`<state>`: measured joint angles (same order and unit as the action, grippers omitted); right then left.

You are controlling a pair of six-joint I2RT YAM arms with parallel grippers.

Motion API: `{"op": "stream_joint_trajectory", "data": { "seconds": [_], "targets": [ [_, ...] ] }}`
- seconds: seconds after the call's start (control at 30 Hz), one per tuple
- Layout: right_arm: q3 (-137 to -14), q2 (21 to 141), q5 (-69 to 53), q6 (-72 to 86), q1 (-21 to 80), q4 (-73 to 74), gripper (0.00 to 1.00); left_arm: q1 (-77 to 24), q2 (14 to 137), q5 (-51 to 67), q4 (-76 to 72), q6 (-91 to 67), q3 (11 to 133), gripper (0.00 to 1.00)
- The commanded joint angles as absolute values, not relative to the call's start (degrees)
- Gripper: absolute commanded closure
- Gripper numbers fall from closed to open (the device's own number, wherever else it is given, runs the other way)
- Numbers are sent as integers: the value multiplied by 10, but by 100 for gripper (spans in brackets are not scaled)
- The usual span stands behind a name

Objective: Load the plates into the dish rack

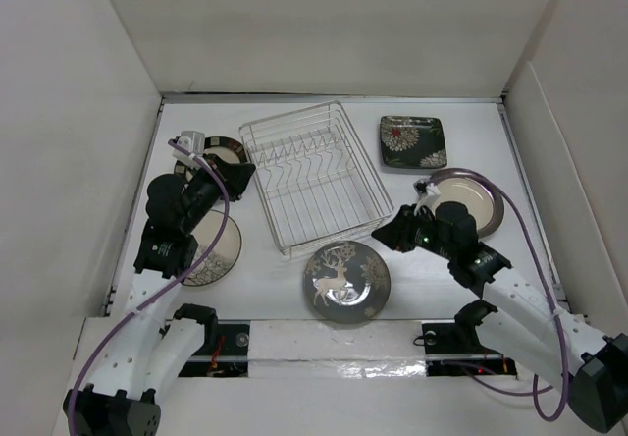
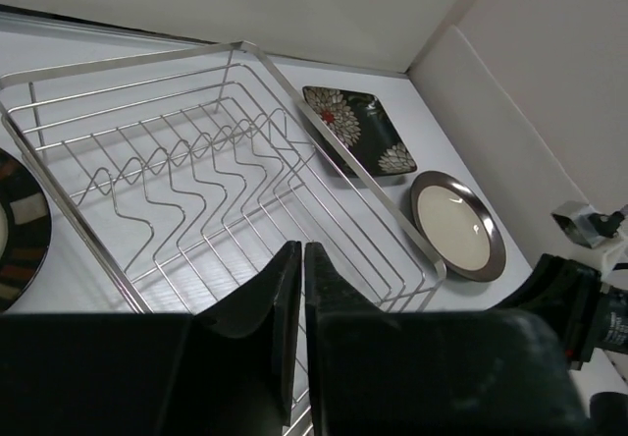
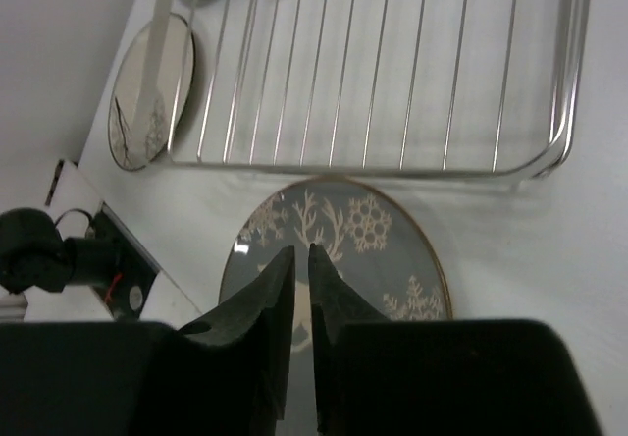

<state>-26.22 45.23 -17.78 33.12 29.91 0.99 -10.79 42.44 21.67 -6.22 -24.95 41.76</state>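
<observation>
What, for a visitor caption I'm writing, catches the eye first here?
The silver dish rack sits empty mid-table, with the deer plate just in front of it and the square flower plate at far right. The left end effector and right end effector are shut on nothing.

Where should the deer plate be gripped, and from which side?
Probably at its right rim, approached from the right by the right gripper. The deer plate lies flat, so only its rim offers an edge to pinch. Its far rim sits close to the rack, while its right side lies free and nearest that gripper.
</observation>
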Motion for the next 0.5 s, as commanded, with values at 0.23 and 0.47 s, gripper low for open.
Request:
{"op": "stream_joint_trajectory", "data": {
  "seconds": [0.23, 0.47],
  "targets": [
    [-218, 508, -135, 382, 327, 27, 29, -106, 402, 253, -105, -240, 419, 100],
    [-191, 492, -55, 413, 322, 76, 30, -106, 403, 249, -101, -240, 421, 80]
  ]
}}
